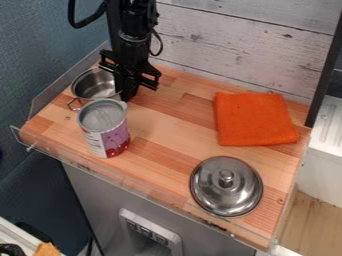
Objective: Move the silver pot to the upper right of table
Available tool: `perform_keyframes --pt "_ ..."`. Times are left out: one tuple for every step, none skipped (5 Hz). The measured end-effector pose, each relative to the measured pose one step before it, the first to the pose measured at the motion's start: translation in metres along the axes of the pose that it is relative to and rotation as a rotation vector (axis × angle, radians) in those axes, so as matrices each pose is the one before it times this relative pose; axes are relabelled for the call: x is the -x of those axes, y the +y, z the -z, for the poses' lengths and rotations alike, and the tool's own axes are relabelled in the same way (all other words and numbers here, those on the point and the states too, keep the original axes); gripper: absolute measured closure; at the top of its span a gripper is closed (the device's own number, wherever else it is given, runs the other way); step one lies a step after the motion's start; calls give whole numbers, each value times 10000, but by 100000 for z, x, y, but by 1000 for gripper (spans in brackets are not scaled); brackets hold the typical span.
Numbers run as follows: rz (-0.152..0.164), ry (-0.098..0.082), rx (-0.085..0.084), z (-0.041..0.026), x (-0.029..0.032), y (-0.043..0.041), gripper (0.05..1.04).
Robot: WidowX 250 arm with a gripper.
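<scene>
Silver pot upright near the upper left corner of the bench. I have the gripper pointing down at the pot's right side; from this angle I cannot tell whether it is released or clenched. Can just beside the pot. Orange cloth near the right edge, lid towards the lower right corner.

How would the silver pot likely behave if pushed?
The silver pot looks like thin, stiff metal, so it would probably slide rather than bend. Its side handle might catch on the can close by.
</scene>
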State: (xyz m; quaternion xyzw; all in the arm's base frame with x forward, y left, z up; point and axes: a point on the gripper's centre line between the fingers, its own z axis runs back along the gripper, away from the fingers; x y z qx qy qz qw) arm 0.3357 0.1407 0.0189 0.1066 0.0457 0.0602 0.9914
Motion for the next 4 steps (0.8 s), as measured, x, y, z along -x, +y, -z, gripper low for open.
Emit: perform_keyframes --pt "111 57 367 493 401 -344 809" --pt "20 -575 350 -1417 16 57 536" --pt "156 -57 110 -204 351 268 224" --pt "277 -492 111 -1596 -37 74 72"
